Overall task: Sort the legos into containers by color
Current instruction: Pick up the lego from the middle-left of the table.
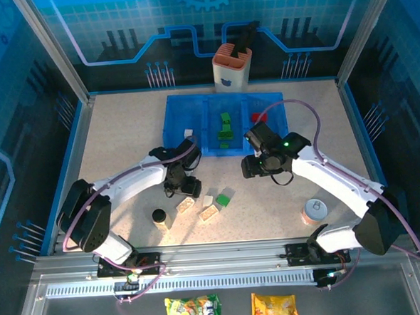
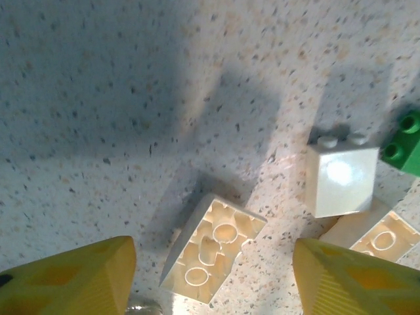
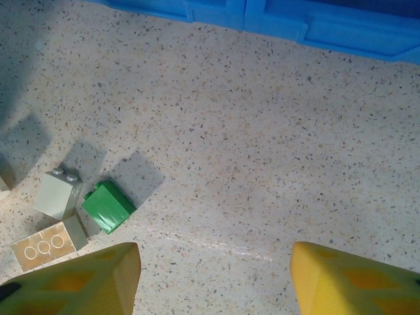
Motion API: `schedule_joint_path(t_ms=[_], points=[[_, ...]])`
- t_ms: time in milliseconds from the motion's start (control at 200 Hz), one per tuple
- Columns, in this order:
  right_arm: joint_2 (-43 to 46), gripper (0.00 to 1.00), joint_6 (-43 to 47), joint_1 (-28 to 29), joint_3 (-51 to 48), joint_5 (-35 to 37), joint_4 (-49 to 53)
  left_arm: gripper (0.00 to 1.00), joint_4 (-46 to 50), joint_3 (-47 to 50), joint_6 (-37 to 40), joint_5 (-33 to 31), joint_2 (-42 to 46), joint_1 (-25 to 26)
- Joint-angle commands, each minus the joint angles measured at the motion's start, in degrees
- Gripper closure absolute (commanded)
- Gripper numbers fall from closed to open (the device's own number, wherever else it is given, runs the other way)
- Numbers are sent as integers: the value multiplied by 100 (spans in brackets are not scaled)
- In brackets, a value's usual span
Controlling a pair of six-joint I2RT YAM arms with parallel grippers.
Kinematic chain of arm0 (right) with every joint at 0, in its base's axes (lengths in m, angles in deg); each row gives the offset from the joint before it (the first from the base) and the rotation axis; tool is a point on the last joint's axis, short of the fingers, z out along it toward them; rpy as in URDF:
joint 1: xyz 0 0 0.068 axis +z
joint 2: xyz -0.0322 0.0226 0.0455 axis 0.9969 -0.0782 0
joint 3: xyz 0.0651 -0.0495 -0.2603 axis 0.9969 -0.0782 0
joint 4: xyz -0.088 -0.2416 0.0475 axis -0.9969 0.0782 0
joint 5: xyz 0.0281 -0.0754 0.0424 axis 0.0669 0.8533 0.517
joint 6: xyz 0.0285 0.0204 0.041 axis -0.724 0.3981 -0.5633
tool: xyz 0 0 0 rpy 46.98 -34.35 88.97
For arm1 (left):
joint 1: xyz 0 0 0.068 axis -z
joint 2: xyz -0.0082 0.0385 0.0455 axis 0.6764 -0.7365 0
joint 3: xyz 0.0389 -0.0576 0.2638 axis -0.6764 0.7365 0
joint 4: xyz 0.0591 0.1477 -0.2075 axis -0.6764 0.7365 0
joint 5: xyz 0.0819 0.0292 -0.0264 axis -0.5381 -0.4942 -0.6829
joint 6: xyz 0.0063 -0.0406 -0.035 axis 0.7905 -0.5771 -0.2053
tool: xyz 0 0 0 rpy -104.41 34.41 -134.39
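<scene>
The blue three-section tray (image 1: 192,105) lies at the back: a white lego (image 1: 188,133) in its left section, green legos (image 1: 226,128) in the middle, a red one (image 1: 259,117) on the right. My left gripper (image 1: 182,188) (image 2: 213,266) hangs open low over the table. An upside-down cream lego (image 2: 213,248) (image 1: 186,205) lies between its yellow fingers (image 2: 79,279), touching neither. A white lego (image 2: 341,176), a green one (image 2: 408,144) and another cream one (image 2: 380,236) lie to its right. My right gripper (image 1: 257,165) (image 3: 213,269) is open over bare table. Left of it lie the green lego (image 3: 108,206), white lego (image 3: 58,193) and cream lego (image 3: 47,244).
A small pale jar with a black lid (image 1: 159,217) stands left of the loose legos. A silver-topped tin can (image 1: 314,209) sits at the front right, and an orange-and-white cup holder (image 1: 231,65) behind the tray. The tray's front edge (image 3: 295,23) lies beyond my right gripper.
</scene>
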Motion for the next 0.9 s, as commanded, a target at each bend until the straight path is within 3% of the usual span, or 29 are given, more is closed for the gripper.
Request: schedule_joint_path(t_ms=[0,320,505,895], points=[[-104,37,-52,110,181,93,44,31,-168,264,-200,274,124,51],[-110,37,-91,137,184,30,-18,23,-394,647,-158,567,-90,85],[-133,37,-96,146,184,17,-44,23,-404,666,-166,357,-321,102],[-165,37,-79,145,148,-18,-52,45,-422,648,-190,206,-508,145]])
